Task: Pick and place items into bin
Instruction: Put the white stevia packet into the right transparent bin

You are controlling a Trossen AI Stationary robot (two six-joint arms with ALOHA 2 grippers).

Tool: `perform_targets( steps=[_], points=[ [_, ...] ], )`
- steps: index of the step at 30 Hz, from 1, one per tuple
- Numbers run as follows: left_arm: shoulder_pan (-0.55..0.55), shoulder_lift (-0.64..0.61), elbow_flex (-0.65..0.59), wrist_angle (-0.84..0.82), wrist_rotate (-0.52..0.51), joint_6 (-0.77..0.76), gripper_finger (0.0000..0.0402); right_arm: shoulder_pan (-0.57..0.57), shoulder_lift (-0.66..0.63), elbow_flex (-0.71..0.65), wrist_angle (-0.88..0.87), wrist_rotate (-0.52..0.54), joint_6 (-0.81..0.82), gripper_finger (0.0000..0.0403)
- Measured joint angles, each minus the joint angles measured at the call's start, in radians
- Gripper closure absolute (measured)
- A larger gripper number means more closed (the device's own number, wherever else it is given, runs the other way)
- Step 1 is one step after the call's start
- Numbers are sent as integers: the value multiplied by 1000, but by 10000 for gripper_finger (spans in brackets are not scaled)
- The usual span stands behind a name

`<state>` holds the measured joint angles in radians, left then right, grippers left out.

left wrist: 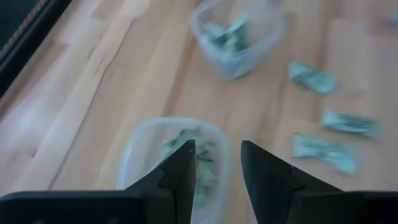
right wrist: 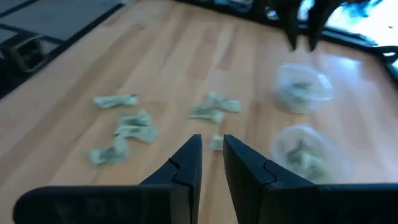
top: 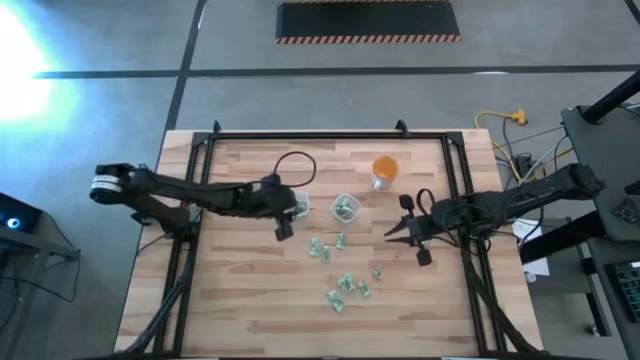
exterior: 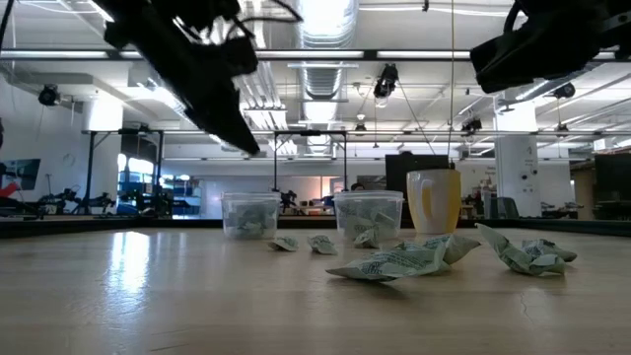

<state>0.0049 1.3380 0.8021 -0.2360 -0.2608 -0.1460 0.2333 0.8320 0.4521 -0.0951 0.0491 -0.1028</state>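
Nearest the low camera, crumpled green-and-white items lie loose on the wooden desk; another sits to one side of them. From above, this loose scatter spreads over the middle of the desk, with a few more pieces closer to the cups.

Beyond the scatter stand two clear cups, each already holding several items: one near the desk's centre, the other just beside the left arm's tip. An orange cup stands farther back, apart from both.

The left gripper hangs above the desk right at the edge of the nearer clear cup. In its wrist view the jaws are parted by a narrow gap with nothing between them, and the cup's contents show just past the fingers.

The right gripper hovers over bare wood off to the right of the scatter, well apart from the cups. Its jaws are nearly closed, a thin slit between them, gripping nothing; loose items and both clear cups lie ahead of it.
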Motion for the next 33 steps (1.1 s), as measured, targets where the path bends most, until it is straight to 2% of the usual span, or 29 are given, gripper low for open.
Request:
perform_targets(
  steps=[6,9,12,17,23,33],
  points=[
    [-121,-179,-34,5,-1,-6,290,0,70,-14,28,-50,11,346],
    [-182,-255,-52,1,-2,-46,290,0,133,-23,102,-57,-27,346],
    [-237,-312,-75,-1,-2,-84,290,0,209,-26,158,-126,-62,346],
    [-320,-348,-94,2,-3,-126,290,0,303,-20,158,-255,-84,346],
    [-373,-353,-96,0,-3,-137,290,0,413,-16,158,-277,-88,346],
    [-394,-350,-97,1,-5,-162,290,0,574,37,162,-312,-89,346]
  ],
)
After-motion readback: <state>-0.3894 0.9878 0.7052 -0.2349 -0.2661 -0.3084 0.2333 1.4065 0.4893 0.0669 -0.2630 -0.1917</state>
